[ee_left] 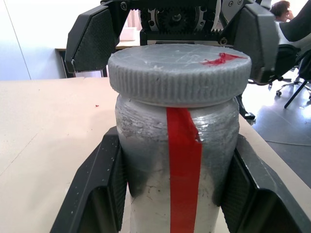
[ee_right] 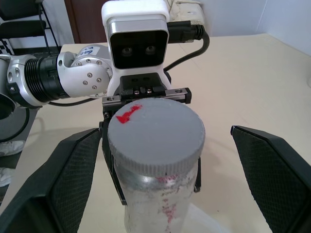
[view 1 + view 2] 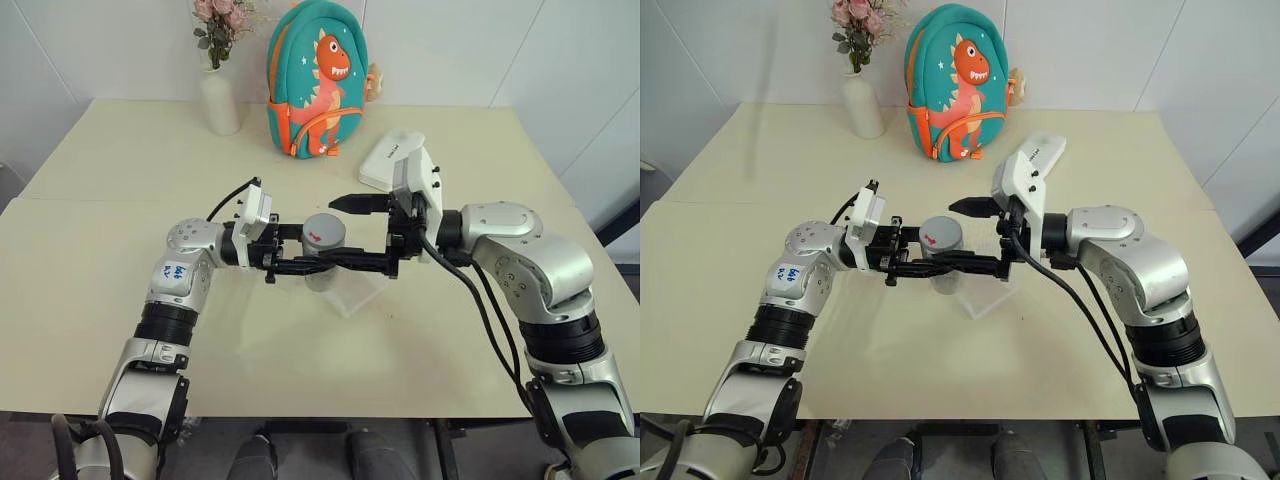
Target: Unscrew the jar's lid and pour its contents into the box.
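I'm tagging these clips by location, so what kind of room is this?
Probably an office or lab room: a plain beige table, white walls, an office chair on a grey floor, with a flower vase and dinosaur backpack as props.

Jar (image 1: 177, 160) base is cut off at the frame edge in both wrist views. Contents are hidden behind the opaque wall and the seated lid (image 2: 155, 133). Box (image 3: 352, 290) is partly masked by jar and grippers; its outline can be traced in part.
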